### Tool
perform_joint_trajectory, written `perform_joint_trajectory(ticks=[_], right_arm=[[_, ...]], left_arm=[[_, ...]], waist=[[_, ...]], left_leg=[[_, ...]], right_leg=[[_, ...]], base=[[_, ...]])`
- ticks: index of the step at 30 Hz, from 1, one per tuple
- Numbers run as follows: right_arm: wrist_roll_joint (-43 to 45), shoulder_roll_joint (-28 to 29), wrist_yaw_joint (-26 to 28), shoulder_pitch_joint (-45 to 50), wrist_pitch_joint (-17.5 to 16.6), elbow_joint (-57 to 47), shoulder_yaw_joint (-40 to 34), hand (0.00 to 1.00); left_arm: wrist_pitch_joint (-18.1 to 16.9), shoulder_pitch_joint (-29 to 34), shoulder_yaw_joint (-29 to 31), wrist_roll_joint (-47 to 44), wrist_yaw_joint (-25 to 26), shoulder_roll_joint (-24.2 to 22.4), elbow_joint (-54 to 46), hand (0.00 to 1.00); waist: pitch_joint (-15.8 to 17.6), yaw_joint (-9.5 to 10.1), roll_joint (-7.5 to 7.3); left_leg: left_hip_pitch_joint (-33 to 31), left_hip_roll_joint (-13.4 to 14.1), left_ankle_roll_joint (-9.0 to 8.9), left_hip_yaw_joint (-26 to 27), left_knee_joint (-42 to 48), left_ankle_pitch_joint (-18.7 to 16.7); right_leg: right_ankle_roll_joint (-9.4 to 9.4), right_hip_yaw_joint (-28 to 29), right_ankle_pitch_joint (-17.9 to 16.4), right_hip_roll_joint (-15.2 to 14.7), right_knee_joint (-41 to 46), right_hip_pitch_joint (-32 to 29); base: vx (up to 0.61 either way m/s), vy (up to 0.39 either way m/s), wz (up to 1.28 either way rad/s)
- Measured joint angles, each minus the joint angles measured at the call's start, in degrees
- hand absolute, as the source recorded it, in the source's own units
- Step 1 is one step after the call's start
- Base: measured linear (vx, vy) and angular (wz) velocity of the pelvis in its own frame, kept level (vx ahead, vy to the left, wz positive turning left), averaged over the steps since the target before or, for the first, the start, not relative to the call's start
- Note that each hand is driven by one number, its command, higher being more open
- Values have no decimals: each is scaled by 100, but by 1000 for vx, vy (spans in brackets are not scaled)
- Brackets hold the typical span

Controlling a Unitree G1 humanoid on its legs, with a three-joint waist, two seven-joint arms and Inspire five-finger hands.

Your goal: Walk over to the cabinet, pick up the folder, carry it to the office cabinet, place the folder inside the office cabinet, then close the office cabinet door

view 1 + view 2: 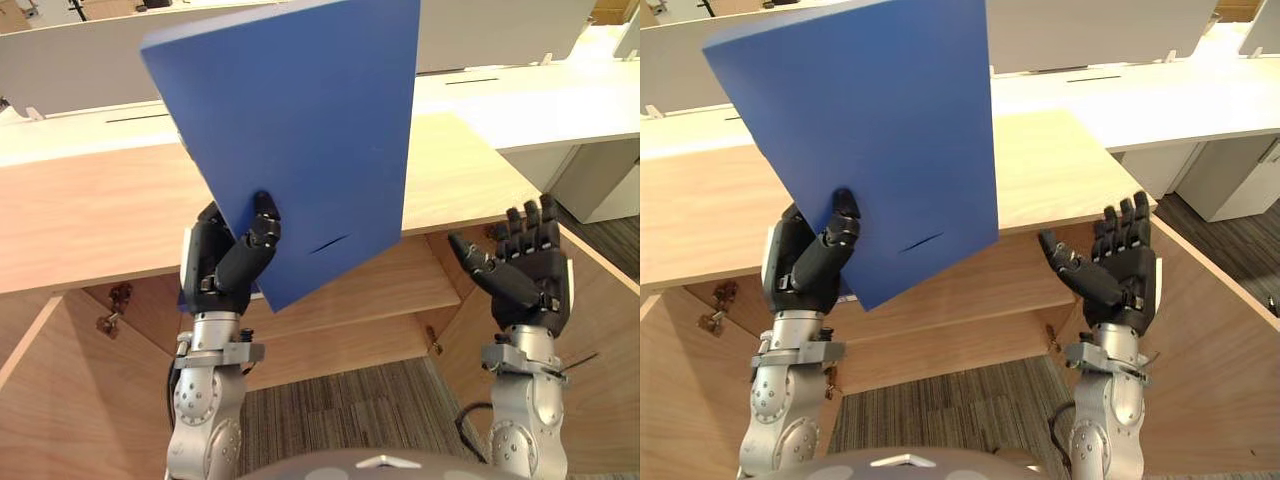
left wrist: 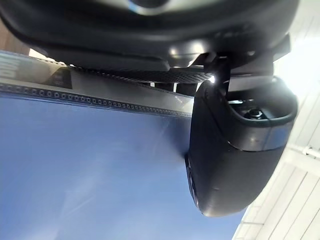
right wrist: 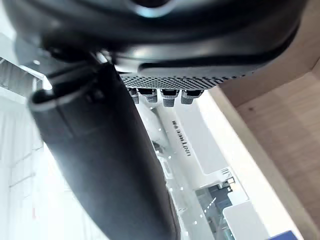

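Left eye view: one blue folder, flat, smooth and rectangular, stands tilted in the air above the office cabinet, touching neither its pale wood-grain top nor its inside. The left hand pinches the folder's lower corner, thumb on the near face; its fingers are hidden behind the board. The right hand is held apart to the side, spread with straight fingers, holding nothing. The folder's top edge is cut off by the frame. Two doors stand swung out, the left door and the right door, with one shelf between them and striped carpet below. A white counter lies behind the cabinet. Right eye view: a short dark slit marks the folder's near face, and two metal hinges show, one at each inner side; their detail is hard to make out. Left wrist view: the dark, rounded thumb lies on the glossy blue board. Right wrist view: the right thumb stands clear of a row of fingertips, with a wood edge beyond.
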Motion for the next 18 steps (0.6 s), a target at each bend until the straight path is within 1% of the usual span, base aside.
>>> perform_joint_trajectory(ticks=[2,6,12,18], right_arm=[[138,-145,111,-238,-41,-4,9,100],[142,-481,329,-620,-47,-26,185,100],[21,-933,579,-984,-35,-25,377,100],[-133,-1291,791,-1317,15,198,505,100]], left_arm=[[-1,-21,4,-4,-39,2,0,0],[-1,-50,-1,-6,-244,9,1,0],[-7,-396,-73,-8,-534,39,11,0],[-11,-512,-317,-9,-786,267,132,0]], waist=[[6,5,-9],[8,22,-13],[9,76,-17],[9,75,-19]], left_leg=[[1,-4,0,0,3,0],[-1,-7,0,-1,9,0],[-6,-20,1,-13,13,1],[-18,-45,7,-83,12,4]], right_leg=[[3,0,13,-6,-9,8],[7,-2,27,-14,-16,16],[20,-14,42,-39,-29,28],[39,-88,106,-67,-171,120]], base=[[-32,3,0],[-24,-1,0],[-11,-1,0],[-22,3,6]])
